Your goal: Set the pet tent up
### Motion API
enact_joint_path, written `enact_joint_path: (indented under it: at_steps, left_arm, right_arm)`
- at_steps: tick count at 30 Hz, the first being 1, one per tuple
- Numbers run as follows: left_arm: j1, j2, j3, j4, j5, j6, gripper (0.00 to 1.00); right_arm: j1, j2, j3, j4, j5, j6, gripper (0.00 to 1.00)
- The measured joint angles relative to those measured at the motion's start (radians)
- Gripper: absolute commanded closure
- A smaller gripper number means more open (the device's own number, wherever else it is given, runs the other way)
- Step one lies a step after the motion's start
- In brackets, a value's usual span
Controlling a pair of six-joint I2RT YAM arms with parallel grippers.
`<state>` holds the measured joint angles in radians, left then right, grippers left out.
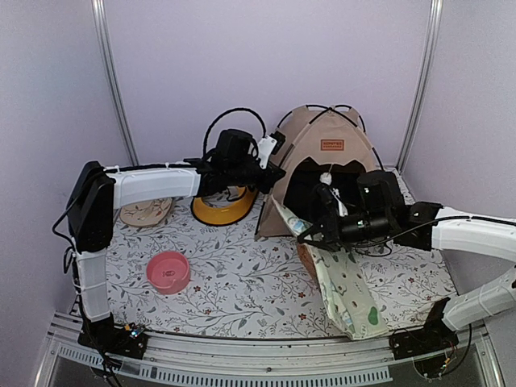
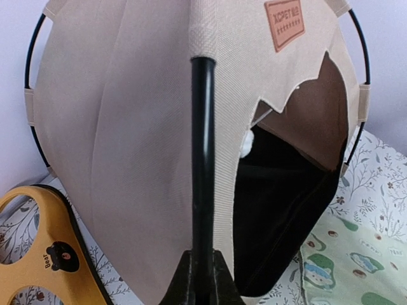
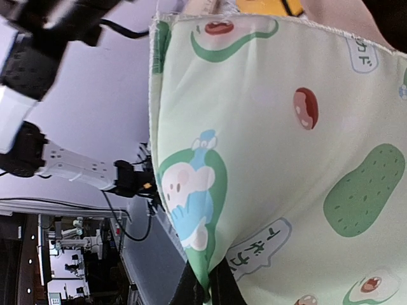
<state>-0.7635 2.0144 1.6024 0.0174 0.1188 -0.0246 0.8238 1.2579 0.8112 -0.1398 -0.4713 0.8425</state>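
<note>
The pet tent (image 1: pixel 322 153) at one o'clock is braced, pole (image 2: pixel 202 159) clamped in left hand (image 2: pixel 202 270); mat (image 3: pixel 273 159) is pinched in right hand (image 3: pixel 206 283), seemingly as lining.

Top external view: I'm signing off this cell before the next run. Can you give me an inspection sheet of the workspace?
Surface: floral cloth covers the table.
Job's things: pet tent stands upright at the back, poles crossed on top, doorway facing the arms.
Clutter: cream mat with green prints hangs in front of the doorway; yellow double-bowl feeder left of the tent; pink bowl; tan flat piece.
Grippers: left gripper, jaws shut on the tent's black pole; right gripper, jaws shut on the mat's edge.
Cables: black loop over the left wrist; wires at the right base.
Surroundings: lilac walls, metal uprights.
</note>
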Motion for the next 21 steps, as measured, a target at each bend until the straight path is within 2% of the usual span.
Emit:
enact_joint_path:
  at_steps: [4,6,9,11,16,21]
  left_arm:
    - [0.0,0.0,0.001,-0.006,-0.002,0.017,1.0]
    - [0.0,0.0,0.001,-0.008,-0.003,0.022,0.87]
    - [0.0,-0.003,0.001,-0.024,-0.004,0.03,0.61]
    - [0.0,-0.006,0.0,-0.047,-0.01,0.024,0.49]
    - [0.001,-0.087,-0.046,-0.09,-0.051,-0.019,0.31]
    - [0.018,-0.267,-0.143,-0.082,-0.095,-0.089,0.24]
  right_arm:
    - [0.0,-0.05,0.084,0.031,-0.027,-0.002,1.0]
    - [0.0,-0.067,0.129,0.043,-0.027,-0.008,1.0]
    - [0.001,-0.071,0.198,0.043,-0.011,-0.027,1.0]
    - [0.001,-0.064,0.234,0.044,0.005,-0.044,1.0]
    - [0.001,-0.012,0.256,0.078,0.026,-0.065,1.0]
    - [0.02,0.043,0.255,0.12,0.076,-0.066,1.0]
